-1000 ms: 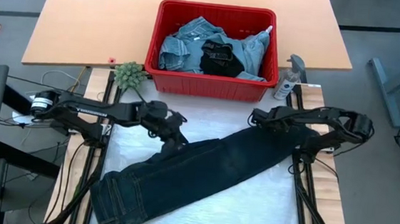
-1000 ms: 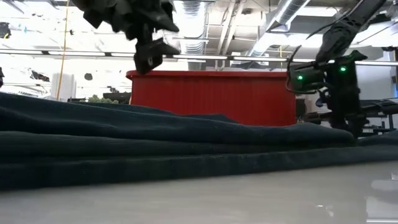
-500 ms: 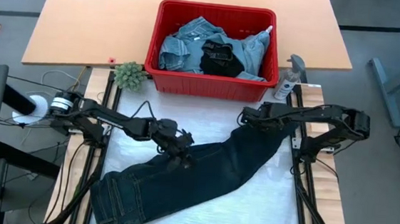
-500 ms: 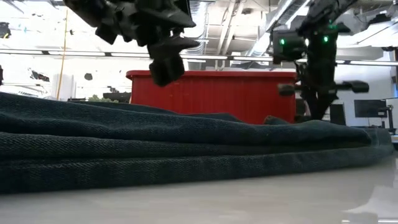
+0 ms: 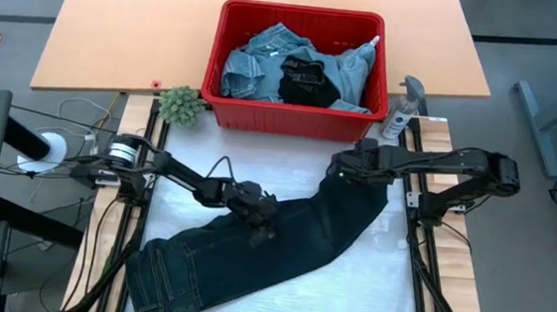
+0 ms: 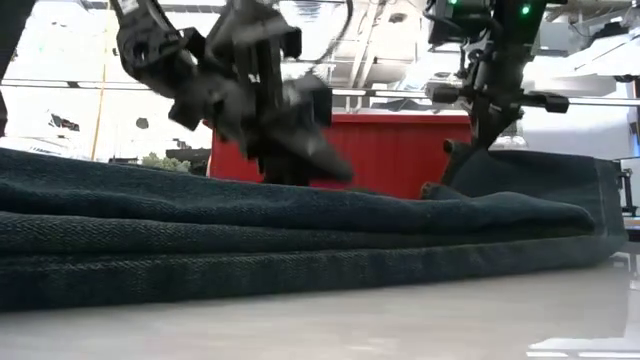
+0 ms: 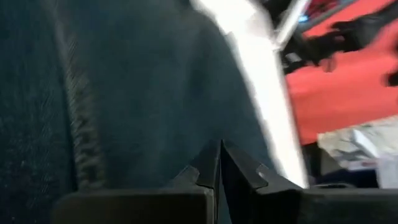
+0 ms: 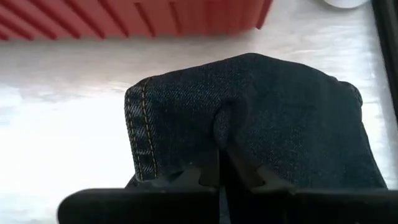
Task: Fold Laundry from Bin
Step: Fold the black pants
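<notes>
High view: dark jeans (image 5: 271,245) lie diagonally across the white counter (image 5: 367,293), in front of the red bin (image 5: 286,122) that holds the remaining laundry (image 5: 300,70). Right gripper (image 5: 342,171) has its fingers clenched on the jeans' far end, lifting a fold. Left gripper (image 5: 261,224) moves above the jeans' middle, fingers closed.
</notes>
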Available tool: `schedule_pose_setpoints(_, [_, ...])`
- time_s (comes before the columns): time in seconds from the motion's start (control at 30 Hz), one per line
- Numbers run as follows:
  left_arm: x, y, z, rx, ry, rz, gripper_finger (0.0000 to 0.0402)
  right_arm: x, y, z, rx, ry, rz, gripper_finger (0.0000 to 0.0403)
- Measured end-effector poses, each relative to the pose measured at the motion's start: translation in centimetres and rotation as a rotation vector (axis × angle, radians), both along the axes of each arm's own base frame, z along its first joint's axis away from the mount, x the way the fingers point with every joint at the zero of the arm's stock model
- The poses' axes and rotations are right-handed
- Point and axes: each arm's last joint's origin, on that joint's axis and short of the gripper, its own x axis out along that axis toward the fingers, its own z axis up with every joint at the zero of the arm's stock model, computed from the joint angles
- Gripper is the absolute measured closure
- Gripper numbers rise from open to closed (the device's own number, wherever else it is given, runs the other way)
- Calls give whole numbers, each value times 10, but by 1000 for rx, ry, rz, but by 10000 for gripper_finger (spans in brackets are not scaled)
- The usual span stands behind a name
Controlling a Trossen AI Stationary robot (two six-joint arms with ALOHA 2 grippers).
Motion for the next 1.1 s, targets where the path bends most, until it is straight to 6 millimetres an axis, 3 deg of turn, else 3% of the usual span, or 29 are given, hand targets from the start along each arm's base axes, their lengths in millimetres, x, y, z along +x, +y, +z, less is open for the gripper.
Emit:
schedule_pose_setpoints(0.13, [8,2,-20,1,57,39,401,1,4,5,-9,-1,21,377])
schedule_pose_setpoints(0.27, [19,7,-28,13,60,54,401,2,11,15,-11,11,56,377])
schedule_pose_setpoints(0.57, [30,20,-27,132,123,88,401,3,35,88,-156,-58,143,377])
schedule_pose_setpoints(0.7, [29,29,-30,178,161,155,401,1,45,109,-197,-116,160,377])
schedule_pose_setpoints(1.1, [29,50,-30,179,161,251,401,28,71,118,-198,-343,285,377])
